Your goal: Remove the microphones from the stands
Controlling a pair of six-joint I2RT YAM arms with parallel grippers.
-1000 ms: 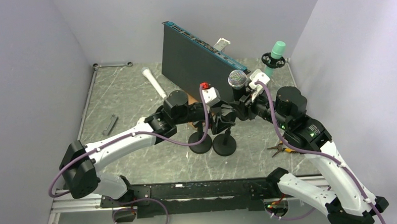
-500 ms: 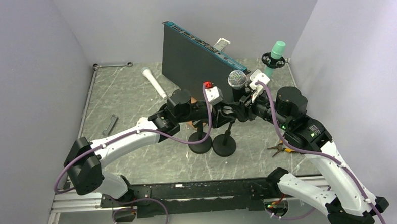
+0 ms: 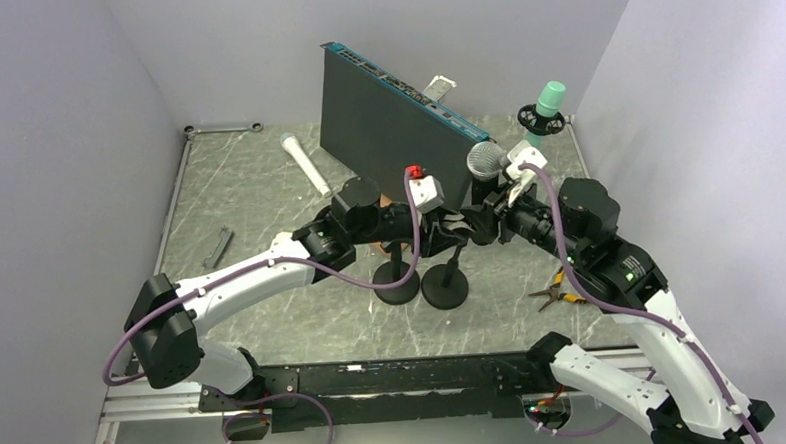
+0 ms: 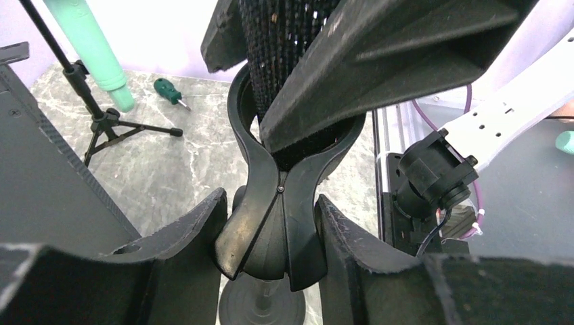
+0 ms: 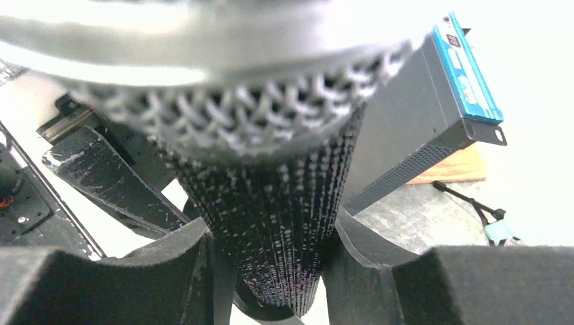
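Observation:
The microphone [image 3: 486,161], silver mesh head on a black textured body, stands tilted above the black stand [image 3: 444,286] with its round base. My right gripper [image 3: 481,218] is shut on the microphone body [image 5: 271,203], one finger on each side. My left gripper [image 3: 447,232] is shut on the stand's forked clip [image 4: 284,203], with both pads [image 4: 183,250] pressed against it. In the left wrist view the microphone's lower end [image 4: 277,40] sits in the clip's fork.
A tall black box with a blue edge [image 3: 384,112] stands just behind. A mint-green microphone on a small tripod [image 3: 544,110] is at the back right. A second round base [image 3: 397,284], pliers [image 3: 557,293], a white tube [image 3: 306,166], a grey bar [image 3: 218,248] and a green screwdriver [image 4: 169,90] lie around.
My left gripper has closed on the stand's clip. My right gripper has shifted the microphone head a little to the right.

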